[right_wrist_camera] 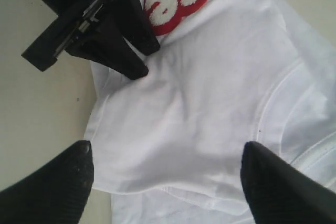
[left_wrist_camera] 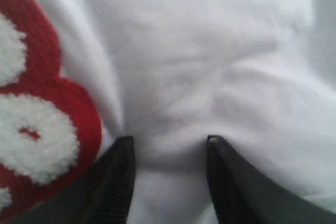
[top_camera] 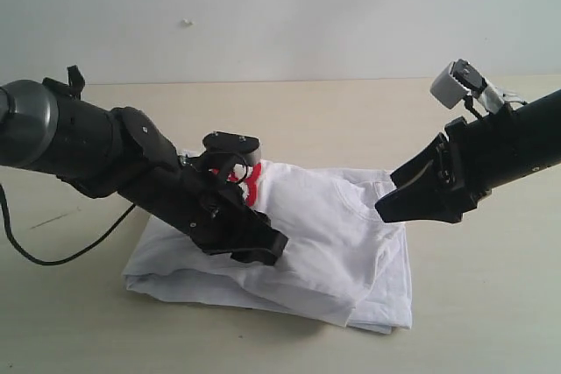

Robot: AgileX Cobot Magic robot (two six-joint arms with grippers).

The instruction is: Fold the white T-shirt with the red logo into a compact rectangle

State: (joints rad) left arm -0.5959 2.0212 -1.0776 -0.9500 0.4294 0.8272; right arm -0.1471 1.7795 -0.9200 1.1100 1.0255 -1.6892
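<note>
Table [top_camera: 491,321]: a big pale top. The shirt lies in the middle of it, toward the front.

White T-shirt [top_camera: 342,243]: it is bunched into a rough, lumpy block with layers stacked at the front edge. The sides are not straight, so it is not a neat rectangle yet. I think the job is partway done, with at least one more fold and some tidying to go.

Left gripper [top_camera: 263,247]: it is down on the left part of the shirt, just beside the logo. Its two black fingers are apart, and their tips sit on the white cloth. The close view is blurry, so I cannot be sure if a small ridge of cloth is caught between them, but it does not look clamped. I think this is the reach-and-grab step. Next it needs to squeeze shut on the top layer only, not the whole stack.

Right gripper [top_camera: 390,208]: it hangs in the air over the right part of the shirt, spread wide and holding nothing. Next it needs to come down and take the cloth on its own side, so both sides can lift and fold over evenly.

Red logo [top_camera: 250,183]: only a bit peeks out beside the left arm, with fuzzy white letters on red. The fold should not drag it crooked.
</note>
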